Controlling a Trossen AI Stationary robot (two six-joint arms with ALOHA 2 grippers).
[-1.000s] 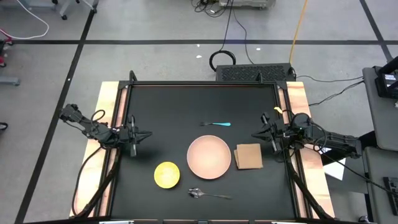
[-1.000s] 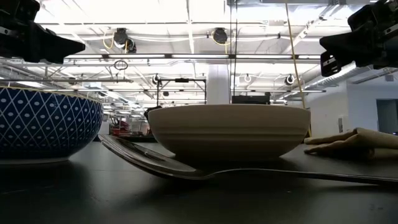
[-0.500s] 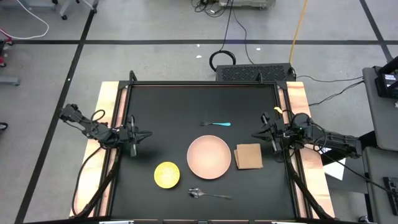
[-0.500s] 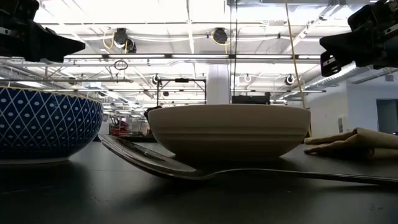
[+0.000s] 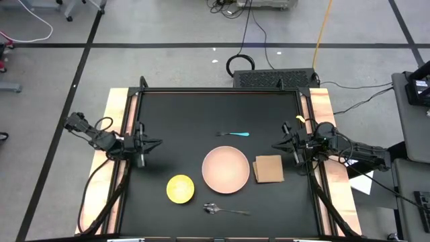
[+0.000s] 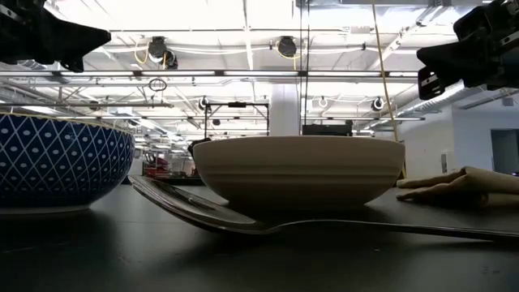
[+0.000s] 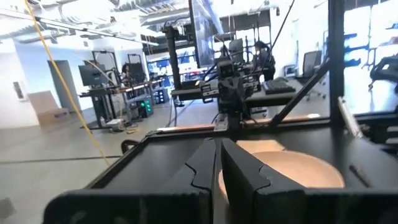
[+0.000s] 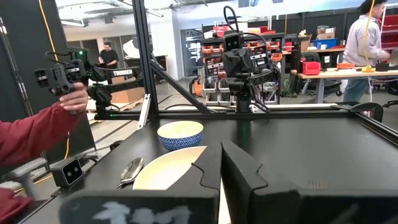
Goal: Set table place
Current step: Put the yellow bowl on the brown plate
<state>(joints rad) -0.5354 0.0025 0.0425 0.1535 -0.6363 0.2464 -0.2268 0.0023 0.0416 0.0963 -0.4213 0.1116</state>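
Far half of table [image 5: 201, 111] bare except blue-handled fork [image 5: 234, 134]. Near centre crowded: pink plate [image 5: 226, 169], napkin [image 5: 269, 169] just beside it, yellow dish [image 5: 180, 188], spoon [image 5: 225, 210] along near edge. Open lane between dish and plate.

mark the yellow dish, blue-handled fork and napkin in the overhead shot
small yellow round dish [image 5: 180, 188], high view, centre of its bowl
small blue-handled fork [image 5: 240, 134], high view, on the blue handle
tan-brown square napkin [image 5: 269, 169], high view, middle of the cloth

Bright ceiling lamps [image 6: 280, 45] flood the room behind my surface [image 5: 181, 121], which stays matte and glare-free. Seen low, the spoon [image 6: 243, 221] sits dark against blown-out light; my left wrist picture is soft.
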